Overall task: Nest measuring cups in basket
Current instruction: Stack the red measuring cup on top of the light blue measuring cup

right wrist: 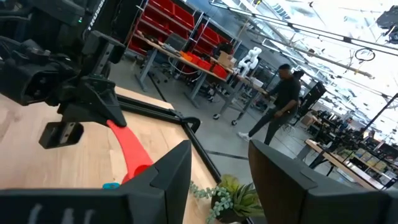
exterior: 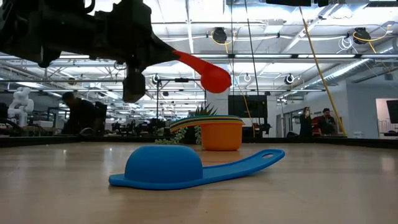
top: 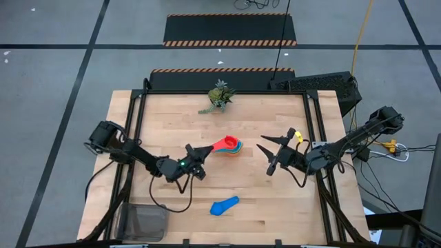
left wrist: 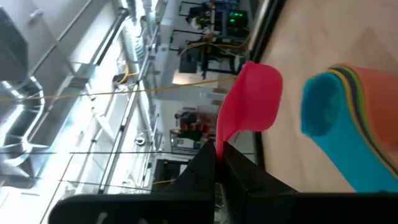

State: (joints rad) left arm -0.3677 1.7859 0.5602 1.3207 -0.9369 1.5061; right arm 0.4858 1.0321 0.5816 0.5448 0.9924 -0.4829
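- The table (top: 172, 200) is the biggest thing here, a light wood top with both arms reaching in over it.
- The basket (top: 145, 222) sits at the near left corner of the table, well apart from the cups. It looks empty, but its mesh is hard to see through.
- The left gripper (top: 204, 149) is pinched tight on the handle of the red cup (top: 225, 144). It holds the cup up in the air, just above the stack, likely so it can drop inside.
- The right gripper (top: 270, 154) waits over the right side of the table with its fingers partly apart, holding nothing.
- The stack of cups (top: 235, 147) stands near the middle of the table, orange on the outside with other colours tucked in, so they take less room.
- The blue cup (top: 224, 205) lies upside down, alone, nearer the front.
- The little plant (top: 219, 96) stands at the back edge, out of the way.
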